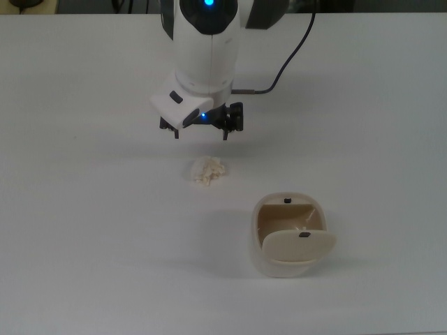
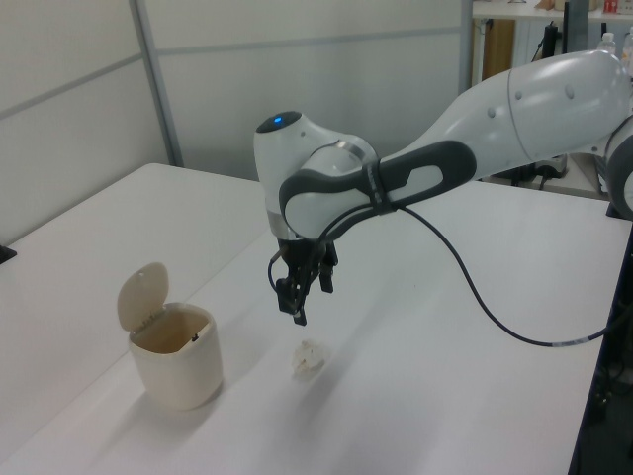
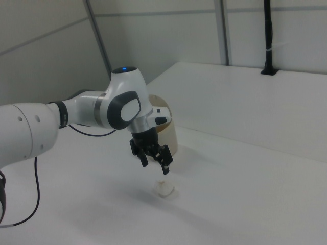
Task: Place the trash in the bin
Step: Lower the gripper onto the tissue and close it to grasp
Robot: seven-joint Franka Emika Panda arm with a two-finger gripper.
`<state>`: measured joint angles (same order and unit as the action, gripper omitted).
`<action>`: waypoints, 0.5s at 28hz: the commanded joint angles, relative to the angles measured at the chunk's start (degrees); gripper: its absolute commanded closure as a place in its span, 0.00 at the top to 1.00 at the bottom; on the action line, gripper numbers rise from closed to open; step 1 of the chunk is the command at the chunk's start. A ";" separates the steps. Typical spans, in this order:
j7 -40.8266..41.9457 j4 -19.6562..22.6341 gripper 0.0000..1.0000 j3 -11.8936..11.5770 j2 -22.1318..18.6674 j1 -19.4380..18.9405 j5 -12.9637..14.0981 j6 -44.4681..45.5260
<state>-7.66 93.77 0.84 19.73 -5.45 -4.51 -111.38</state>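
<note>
The trash [image 1: 209, 171] is a small crumpled cream-white wad lying on the white table [image 1: 84, 230], also seen as the trash [image 2: 309, 358] and the trash [image 3: 164, 189]. My gripper [image 1: 200, 134] hangs open and empty just above it, toward the top view's upper side of the wad; the gripper [image 2: 308, 303] and the gripper [image 3: 155, 168] show a clear gap over the trash. The bin [image 1: 255, 241], cream-beige with a tan inside, stands toward the top view's lower right, its swing lid [image 1: 298, 246] tipped open. The bin [image 2: 178, 371] stands at the left view's left; the bin [image 3: 171, 137] is partly behind the arm.
A black cable [image 2: 475, 297] trails from the arm above the table. A seam [image 2: 247, 252] joins a second white tabletop on the left view's left. A black post [image 3: 268, 41] stands at the far edge in the right view.
</note>
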 commanded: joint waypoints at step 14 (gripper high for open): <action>-13.34 4.05 1.00 -0.40 8.83 -3.52 -10.77 -10.70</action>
<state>-17.36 97.11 0.86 26.73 -8.40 -12.39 -119.23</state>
